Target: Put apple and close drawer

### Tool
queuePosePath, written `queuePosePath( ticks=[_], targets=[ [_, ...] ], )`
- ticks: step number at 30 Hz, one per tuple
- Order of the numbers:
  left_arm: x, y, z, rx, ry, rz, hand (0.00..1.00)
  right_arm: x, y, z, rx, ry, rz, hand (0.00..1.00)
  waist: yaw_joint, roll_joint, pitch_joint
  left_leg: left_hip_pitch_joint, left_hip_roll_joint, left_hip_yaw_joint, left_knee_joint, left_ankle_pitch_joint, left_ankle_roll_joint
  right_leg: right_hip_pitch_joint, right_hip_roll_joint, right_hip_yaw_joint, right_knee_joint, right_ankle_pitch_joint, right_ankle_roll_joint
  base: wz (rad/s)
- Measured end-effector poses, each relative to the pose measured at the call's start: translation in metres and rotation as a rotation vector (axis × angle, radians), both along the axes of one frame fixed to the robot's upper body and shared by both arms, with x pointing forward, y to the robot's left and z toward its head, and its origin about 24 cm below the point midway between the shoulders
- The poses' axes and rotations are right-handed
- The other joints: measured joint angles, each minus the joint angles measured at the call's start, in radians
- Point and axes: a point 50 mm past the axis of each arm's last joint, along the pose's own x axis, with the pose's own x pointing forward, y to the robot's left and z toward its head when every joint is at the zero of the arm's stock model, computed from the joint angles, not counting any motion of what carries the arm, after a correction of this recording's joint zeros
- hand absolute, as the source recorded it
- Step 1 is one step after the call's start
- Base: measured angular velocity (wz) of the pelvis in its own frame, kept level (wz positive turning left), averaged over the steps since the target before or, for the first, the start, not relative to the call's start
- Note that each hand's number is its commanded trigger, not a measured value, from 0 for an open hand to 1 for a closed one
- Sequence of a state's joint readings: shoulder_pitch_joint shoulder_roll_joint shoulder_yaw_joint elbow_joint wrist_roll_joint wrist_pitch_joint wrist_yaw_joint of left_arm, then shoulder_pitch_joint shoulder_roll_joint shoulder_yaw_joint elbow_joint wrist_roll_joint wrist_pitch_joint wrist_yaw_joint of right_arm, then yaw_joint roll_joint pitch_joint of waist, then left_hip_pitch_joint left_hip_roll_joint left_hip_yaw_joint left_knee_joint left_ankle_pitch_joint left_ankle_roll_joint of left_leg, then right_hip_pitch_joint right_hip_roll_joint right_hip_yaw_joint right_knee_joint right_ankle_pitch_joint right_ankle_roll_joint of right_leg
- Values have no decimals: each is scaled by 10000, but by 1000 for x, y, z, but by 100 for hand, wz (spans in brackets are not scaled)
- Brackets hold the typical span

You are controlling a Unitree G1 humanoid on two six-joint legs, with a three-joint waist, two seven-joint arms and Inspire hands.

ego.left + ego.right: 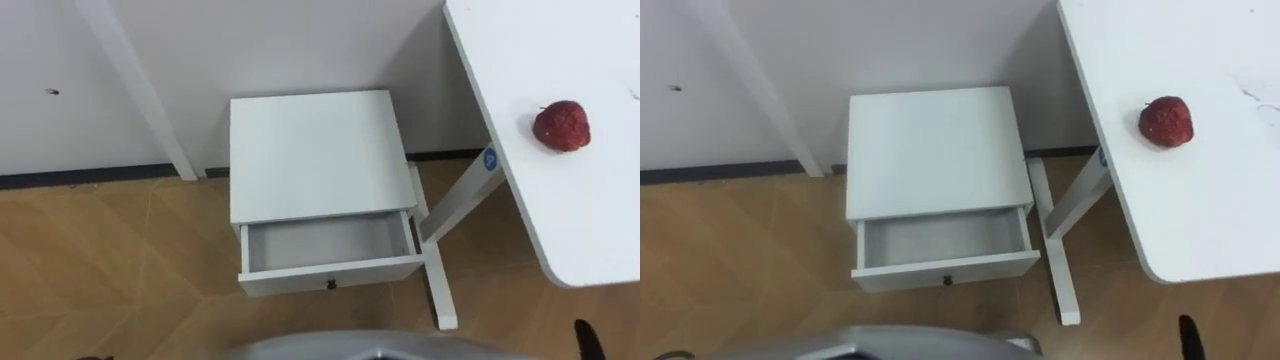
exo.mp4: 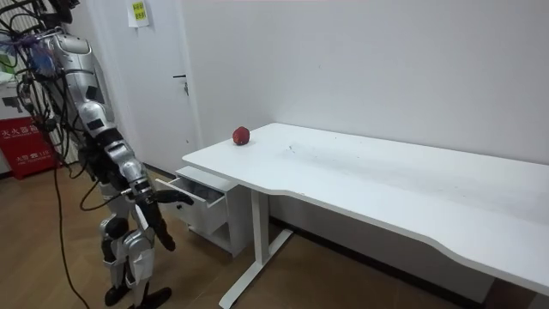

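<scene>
A red apple (image 1: 561, 126) lies on the white table (image 1: 590, 220) near its left end, to my right. A small white cabinet (image 1: 315, 150) stands against the wall in front of me. Its drawer (image 1: 325, 245) is pulled out and has nothing in it. I stand on the wooden floor facing the drawer. In the room view my right hand (image 2: 176, 197) reaches forward just short of the drawer (image 2: 199, 186), fingers straight. My right hand (image 2: 163, 233) is wide open, and its dark tip (image 1: 588, 340) shows at the lower right. Neither hand holds anything.
The table's white leg and foot (image 1: 440, 290) stand right beside the cabinet's right side. A slanted white beam (image 1: 140, 90) runs down the wall to the left of the cabinet. Wooden floor (image 1: 110, 260) spreads out left of the drawer.
</scene>
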State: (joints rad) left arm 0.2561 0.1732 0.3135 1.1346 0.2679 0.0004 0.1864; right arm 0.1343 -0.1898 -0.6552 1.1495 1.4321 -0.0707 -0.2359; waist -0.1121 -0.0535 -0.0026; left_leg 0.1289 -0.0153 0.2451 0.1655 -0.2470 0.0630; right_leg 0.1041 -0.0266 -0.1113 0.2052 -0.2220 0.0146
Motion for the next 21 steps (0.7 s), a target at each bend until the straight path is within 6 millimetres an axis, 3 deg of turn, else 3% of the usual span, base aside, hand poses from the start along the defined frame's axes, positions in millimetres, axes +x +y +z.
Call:
queuePosePath(
  ticks=[4, 8, 10, 13, 15, 19, 21],
  targets=[
    [-2, 2, 1, 47, 7, 20, 0, 5, -13, 8, -126, -83, -902, 0, -178, -118, 3, -8, 7, 9, -8, 0, 0, -23, 10, 19, 6, 3, -4, -1],
    [1, 5, 5, 264, -336, -107, 0, 21, -40, 33, -1048, -395, -1584, 0, -294, -233, -21, -216, 8, 20, 31, 3, 4, -222, -6, 25, 137, 11, -8, 0],
    [5, 9, 8, 420, -574, -207, 0, 37, -59, 54, -1805, -513, -1494, 0, -466, -251, -36, -239, 7, 15, 34, 4, 5, -232, -5, 18, 134, 14, -3, 0],
    [8, 11, 9, 491, -732, -304, 0, 52, -76, 79, -2632, -550, -1422, 0, -481, -266, -43, -235, 10, 21, 26, 4, 5, -239, 6, 24, 136, 14, -3, 0],
    [10, 11, 10, 500, -822, -337, 0, 62, -89, 106, -3624, -452, -1496, 0, -479, -248, -47, -320, 17, 37, 33, 6, 2, -336, 11, 28, 135, 15, -4, 0],
    [9, 11, 10, 491, -813, -343, 0, 69, -104, 143, -5226, -58, -1702, 0, -472, -239, -54, -451, 13, -3, 50, 10, 0, -462, 5, -2, 132, 15, -4, 0],
    [7, 11, 10, 487, -745, -399, 0, 76, -107, 172, -6665, 27, -1378, 0, -479, -211, -60, -621, 10, 2, 67, 26, -2, -624, 4, 20, 136, 15, -5, -2]
  ],
)
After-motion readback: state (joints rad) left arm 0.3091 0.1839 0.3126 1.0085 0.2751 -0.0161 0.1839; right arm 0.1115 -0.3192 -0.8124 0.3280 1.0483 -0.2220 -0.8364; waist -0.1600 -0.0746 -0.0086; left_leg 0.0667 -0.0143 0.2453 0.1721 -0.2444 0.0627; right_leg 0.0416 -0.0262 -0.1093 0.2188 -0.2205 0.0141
